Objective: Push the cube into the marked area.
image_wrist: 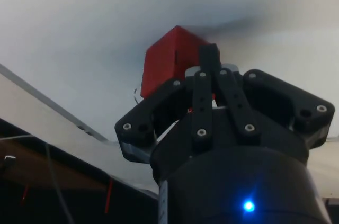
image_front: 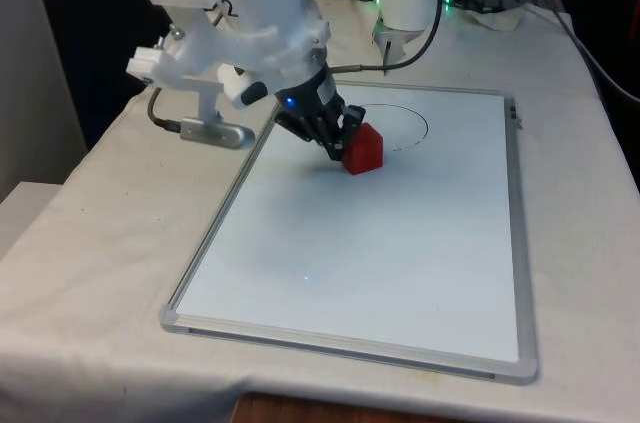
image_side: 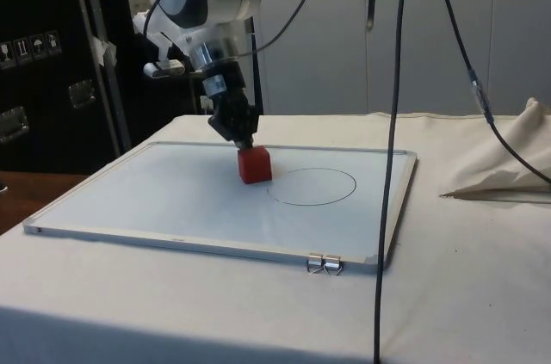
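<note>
A red cube [image_front: 363, 149] [image_side: 255, 164] [image_wrist: 172, 61] rests on the whiteboard [image_front: 400, 263], just outside the edge of a thin drawn circle [image_front: 395, 123] [image_side: 312, 186]. My black gripper [image_front: 341, 140] [image_side: 244, 138] [image_wrist: 208, 57] is tilted down with its fingers shut together, the tips pressed against the cube's side that faces away from the circle. Nothing is held between the fingers.
The whiteboard [image_side: 138, 200] has a metal frame with a binder clip [image_side: 324, 264] on one edge. Black cables [image_side: 392, 123] hang down in the side view. A crumpled fold of cloth [image_side: 508, 162] lies beyond the board.
</note>
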